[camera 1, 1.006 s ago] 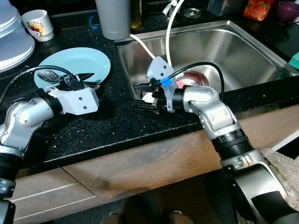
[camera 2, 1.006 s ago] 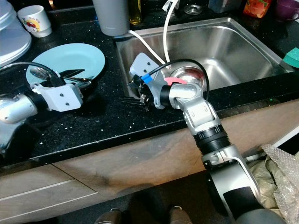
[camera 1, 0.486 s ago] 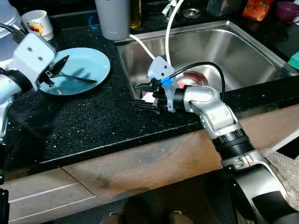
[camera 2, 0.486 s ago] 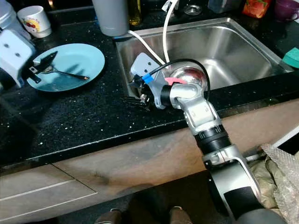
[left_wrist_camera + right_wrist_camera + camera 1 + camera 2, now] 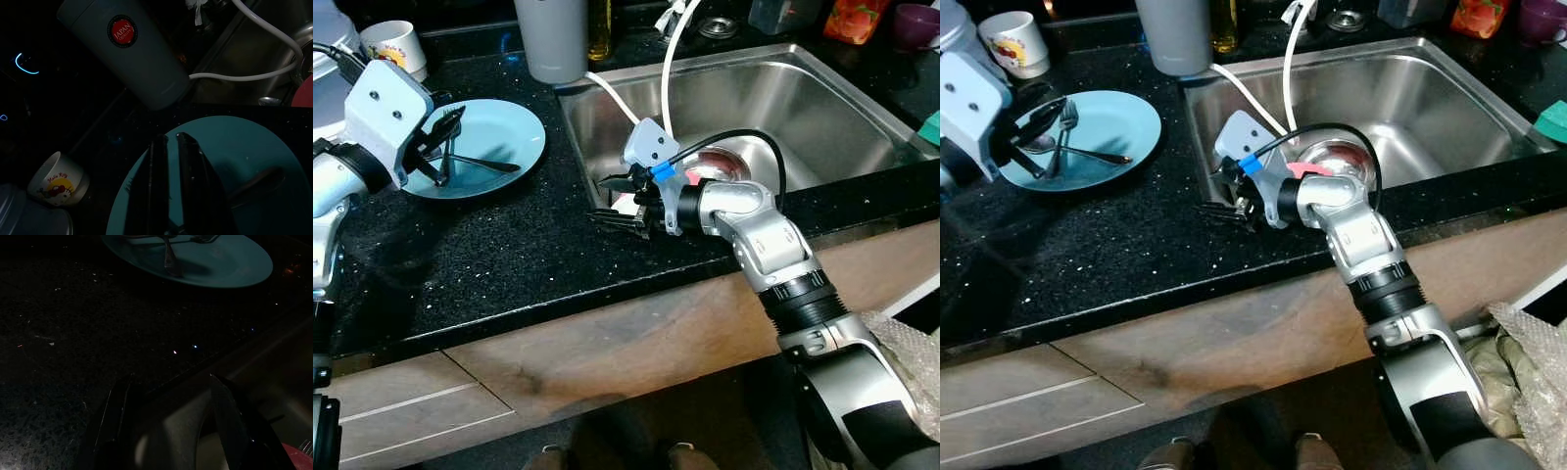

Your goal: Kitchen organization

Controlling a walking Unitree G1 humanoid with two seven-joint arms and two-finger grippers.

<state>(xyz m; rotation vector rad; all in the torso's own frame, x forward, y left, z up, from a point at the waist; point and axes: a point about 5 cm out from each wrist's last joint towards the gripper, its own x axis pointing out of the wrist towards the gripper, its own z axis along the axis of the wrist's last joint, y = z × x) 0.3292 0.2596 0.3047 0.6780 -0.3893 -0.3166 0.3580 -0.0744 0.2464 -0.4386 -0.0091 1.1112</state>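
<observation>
Left gripper (image 5: 1038, 127): fingers nearly closed, empty, raised over the teal plate (image 5: 1126, 117) near the desk's (image 5: 1136, 245) back left.
Right gripper (image 5: 617, 201): fingers spread, empty, at the sink's (image 5: 803, 88) front-left rim.
Spoon (image 5: 1087, 152): lies on the plate.
Risk: thin fork could slide and clatter on the plate.

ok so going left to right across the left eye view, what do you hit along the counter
empty left claw → teal plate → grey tumbler → right claw at the sink's edge → steel sink
</observation>
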